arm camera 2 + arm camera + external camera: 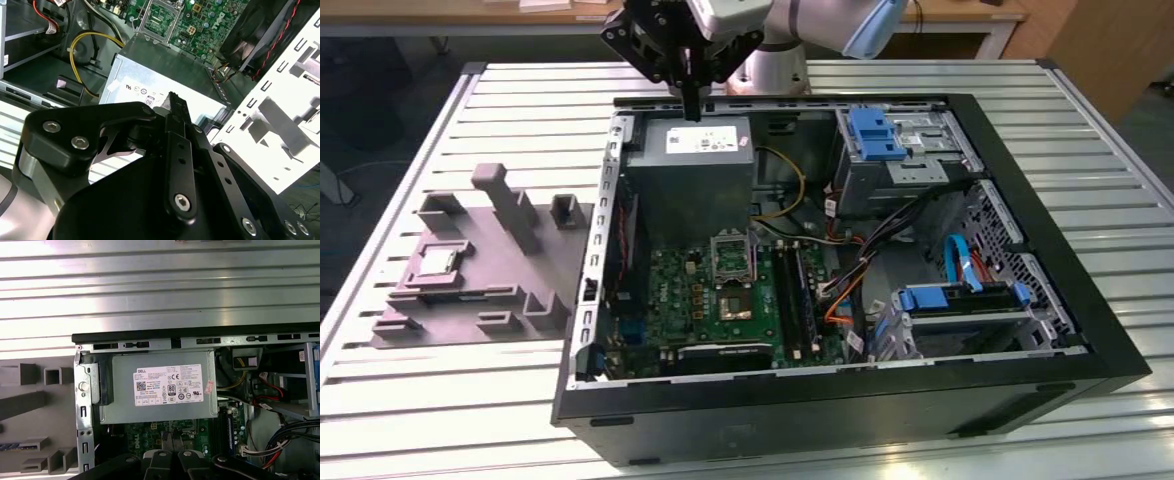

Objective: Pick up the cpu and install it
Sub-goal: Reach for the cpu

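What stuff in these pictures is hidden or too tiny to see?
Exterior view: the cpu on the grey holder is too small to show its markings.
Exterior view: the inside of the socket is too small to make out.
Second wrist view: the pincer hides part of the power supply label, and the picture edge cuts the socket off.

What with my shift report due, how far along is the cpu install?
Done: nothing visible yet. The cpu lies in the grey fixture tray, outside the computer case. In hand: nothing; the gripper, shut and empty, hangs above the power supply in the exterior view. Left: both the pickup and the install.
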